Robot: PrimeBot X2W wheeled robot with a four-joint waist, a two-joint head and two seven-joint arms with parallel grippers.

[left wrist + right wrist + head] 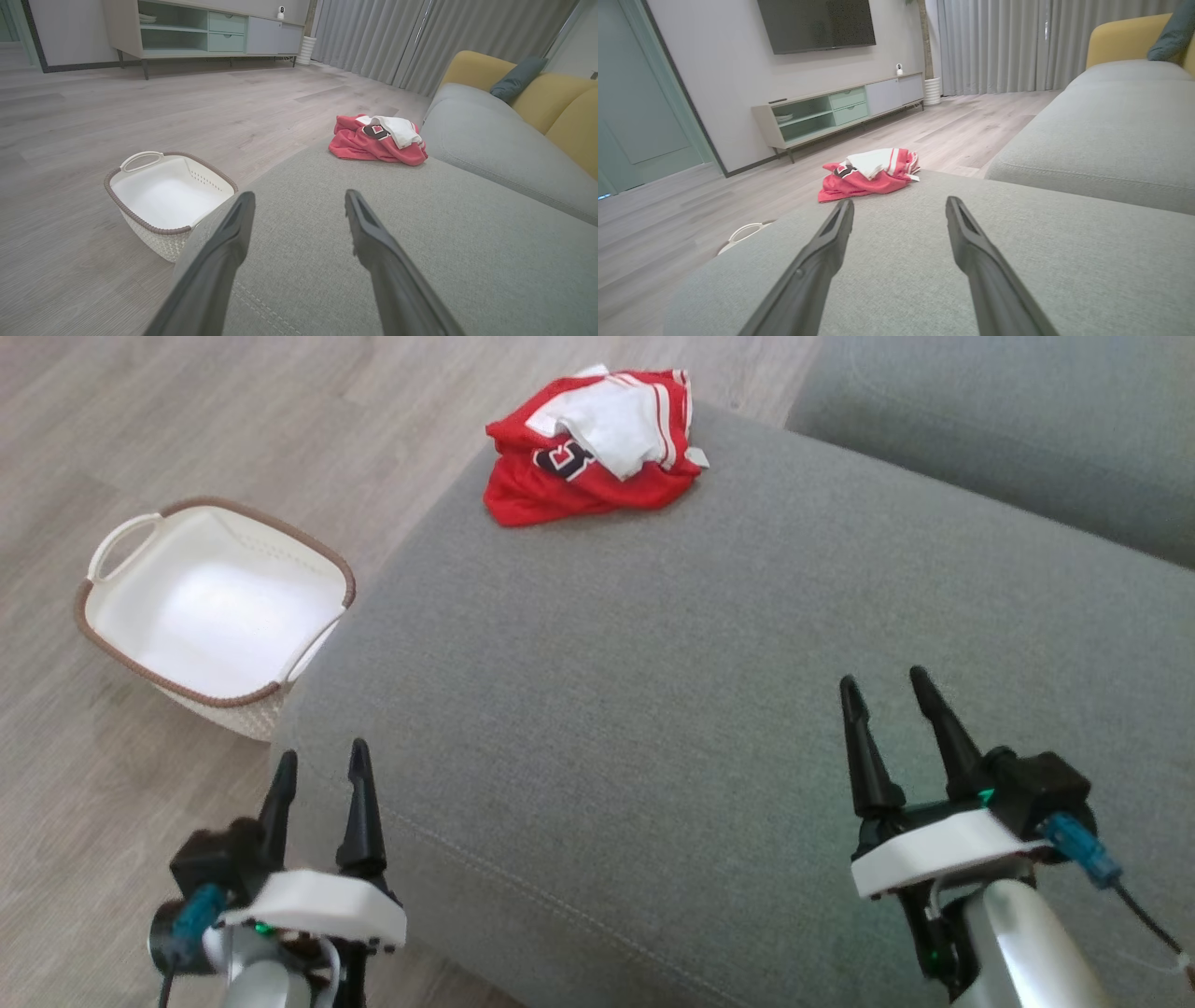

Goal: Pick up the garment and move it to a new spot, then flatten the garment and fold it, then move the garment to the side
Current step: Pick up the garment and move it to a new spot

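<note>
The garment (592,446) is a crumpled red and white jersey with dark lettering, lying in a heap at the far corner of the grey sofa cushion (709,691). It also appears in the left wrist view as a garment (377,140) and in the right wrist view as a garment (868,175), far beyond the fingers. My left gripper (322,763) hangs open over the cushion's near left edge. My right gripper (884,689) stands open above the cushion's near right part. Both hold nothing.
A white plastic basket (210,607) with a brown rim stands empty on the wooden floor left of the sofa. A second grey cushion (1008,420) lies at the far right, with yellow backrests (560,98) behind. A low cabinet (840,109) lines the far wall.
</note>
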